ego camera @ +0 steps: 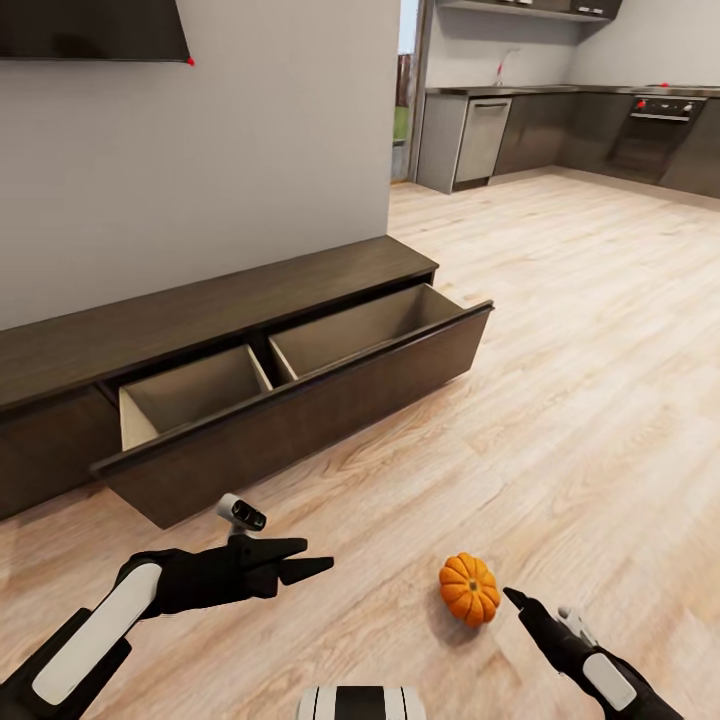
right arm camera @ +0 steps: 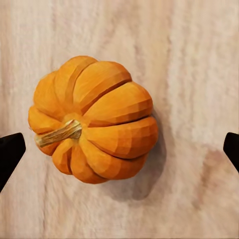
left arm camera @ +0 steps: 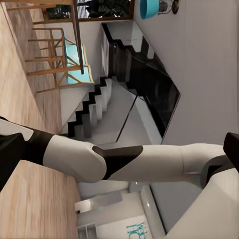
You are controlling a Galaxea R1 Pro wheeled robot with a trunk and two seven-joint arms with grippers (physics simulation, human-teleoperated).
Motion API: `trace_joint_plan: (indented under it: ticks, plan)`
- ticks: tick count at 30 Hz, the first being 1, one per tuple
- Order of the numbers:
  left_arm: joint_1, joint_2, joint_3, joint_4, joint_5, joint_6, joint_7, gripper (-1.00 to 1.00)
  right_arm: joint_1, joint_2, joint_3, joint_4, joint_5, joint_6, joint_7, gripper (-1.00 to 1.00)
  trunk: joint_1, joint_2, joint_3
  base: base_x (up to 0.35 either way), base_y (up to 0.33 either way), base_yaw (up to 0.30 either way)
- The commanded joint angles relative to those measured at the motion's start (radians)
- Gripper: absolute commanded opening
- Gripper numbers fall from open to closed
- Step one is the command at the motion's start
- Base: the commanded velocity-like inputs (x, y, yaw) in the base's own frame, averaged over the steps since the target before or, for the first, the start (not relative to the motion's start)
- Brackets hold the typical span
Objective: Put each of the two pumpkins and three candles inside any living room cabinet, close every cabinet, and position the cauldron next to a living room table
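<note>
Small orange pumpkin (ego camera: 469, 588) sitting on the light wood floor (ego camera: 600, 380), down low and to the right in the head view. Just beside it, the right gripper (ego camera: 516, 598), dark tip pointing at the pumpkin, not touching. Seen from the right wrist, pumpkin (right arm camera: 92, 119) lying with its pale stem to one side, with one black fingertip (right arm camera: 10, 154) at each edge of the picture and wood showing between them and the pumpkin. Right fingers spread wide open, holding nothing.

Left gripper (ego camera: 300, 560) hanging over the floor, in front of the cabinet (ego camera: 200, 330), well apart from the pumpkin. Dark pointed fingers (ego camera: 305, 568) spread wide open, with nothing between them.

Long, low, dark brown cabinet standing against the pale wall. One wide drawer (ego camera: 300, 400) pulled out, open at the top. Two beige boxes inside it, with a thin wall between them. Both boxes bare.

Black television (ego camera: 95, 28) up on the wall above the cabinet. Kitchen far off at the back.
</note>
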Motion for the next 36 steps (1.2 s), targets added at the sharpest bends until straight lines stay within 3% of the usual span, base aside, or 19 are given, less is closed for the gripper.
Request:
trace_joint_plan:
  ticks: [1,18,19,36]
  plan:
    - [-0.001,0.0,-0.001,0.0,0.003,0.003,-0.002,1.0,0.0,0.0,-0.006,0.0,-0.006,0.008,0.008,1.0,0.0,0.0,-0.001,0.149,0.0,0.0]
    - [-0.001,-0.001,-0.002,0.003,0.002,0.003,-0.001,1.0,0.0,-0.007,-0.005,0.012,-0.001,0.008,0.104,1.0,0.0,0.0,-0.001,0.064,0.0,0.0]
    - [-0.001,-0.001,-0.002,0.003,0.002,0.003,-0.001,1.0,-0.001,-0.007,-0.005,0.012,-0.001,0.008,0.259,1.0,0.0,0.0,-0.001,0.071,0.0,0.0]
    - [-0.001,-0.002,-0.002,0.003,0.003,0.003,-0.001,1.0,-0.001,-0.007,-0.005,0.012,-0.003,0.008,0.262,1.0,0.0,0.0,-0.001,0.073,-0.005,0.0]
